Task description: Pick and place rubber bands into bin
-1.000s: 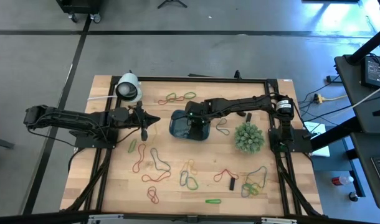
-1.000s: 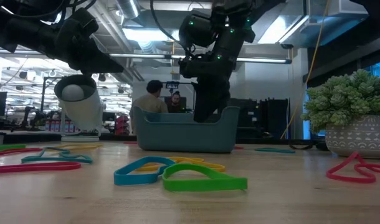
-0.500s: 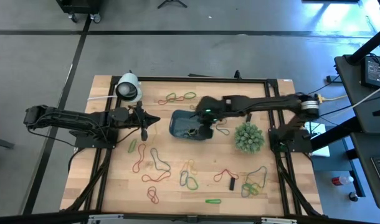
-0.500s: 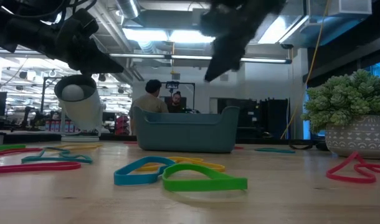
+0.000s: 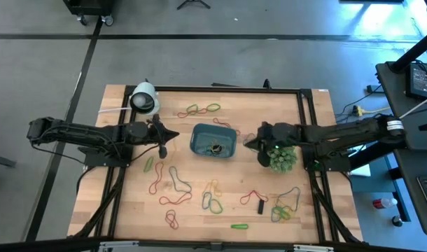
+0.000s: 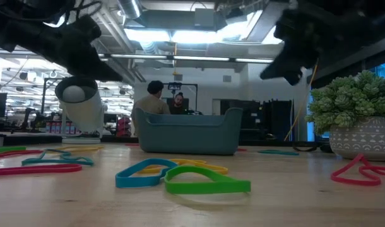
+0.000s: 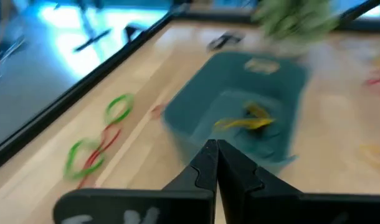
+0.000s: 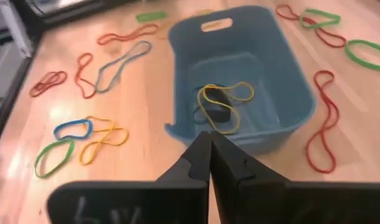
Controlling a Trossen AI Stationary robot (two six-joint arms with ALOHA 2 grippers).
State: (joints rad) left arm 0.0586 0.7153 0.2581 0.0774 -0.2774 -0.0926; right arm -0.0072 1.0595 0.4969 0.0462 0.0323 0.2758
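Within the last second the right end effector [image 5: 259, 143], which had been lowered inside the bin [image 5: 197, 132], was lifted out and drawn back toward the green plant [image 5: 282, 155]; it was now held above the surface between bin and plant, its fingers [image 8: 209, 163] pressed together with nothing between them. From this it was judged that a drop had just been completed and that another band would have to be fetched. A yellow rubber band [image 8: 222, 101] was seen lying in a loose tangle on the bin's floor, draped partly over a small dark object whose nature could not be told. The bin was placed near the middle of the surface, toward its far edge, open side up. The left end effector [image 5: 162, 138] was held just beside the bin on its other side, likewise closed and empty. Many loose rubber bands [image 5: 212, 203] were still scattered over the near half of the surface, red, green, yellow and blue, and a few more [image 5: 201, 109] beyond the bin, so the task was judged far from finished.
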